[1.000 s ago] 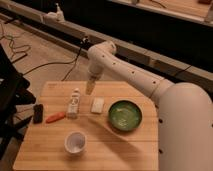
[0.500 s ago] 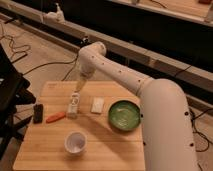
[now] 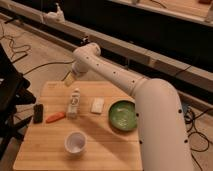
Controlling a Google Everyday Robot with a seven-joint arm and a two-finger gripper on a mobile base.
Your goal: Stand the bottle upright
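Note:
The small whitish bottle [image 3: 74, 103] with a narrow white cap is on the wooden table [image 3: 105, 150], left of centre. It appears to lie on its side with the cap toward the far edge, and nothing touches it. My gripper [image 3: 69, 80] hangs at the end of the white arm [image 3: 112, 72] over the table's far edge. It is a little behind and above the bottle's cap, apart from it.
A flat white block [image 3: 97, 105] lies just right of the bottle, and a green bowl [image 3: 122, 115] is further right. An orange carrot-shaped thing [image 3: 55, 117] and a black object [image 3: 38, 113] lie to the left. A white cup [image 3: 75, 143] stands near the front. A dark chair [image 3: 10, 90] is at the table's left.
The arm has swung to the left, carrying my gripper from above the white block to behind the bottle. The bottle and the other things have not moved.

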